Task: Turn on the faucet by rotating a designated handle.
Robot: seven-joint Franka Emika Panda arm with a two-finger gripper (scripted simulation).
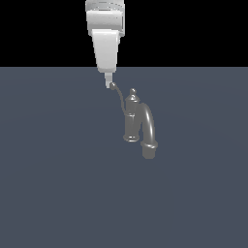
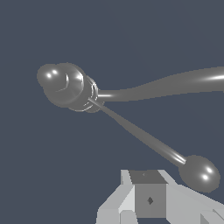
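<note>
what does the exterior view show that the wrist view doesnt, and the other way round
Only the exterior view shows the arm's white body above the pincer, and the faucet upright with its spout's downturned mouth. Only the wrist view looks down on the knob finial and shows the pincer's grey fingertip close up. Both show the handle, its ball tip beside the pincer; contact unclear.

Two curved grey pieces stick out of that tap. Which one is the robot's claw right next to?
The thin wire-like handle with the small ball tip. The gripper sits right at that ball, while the thick arched spout curves down on the faucet's other side.
</note>
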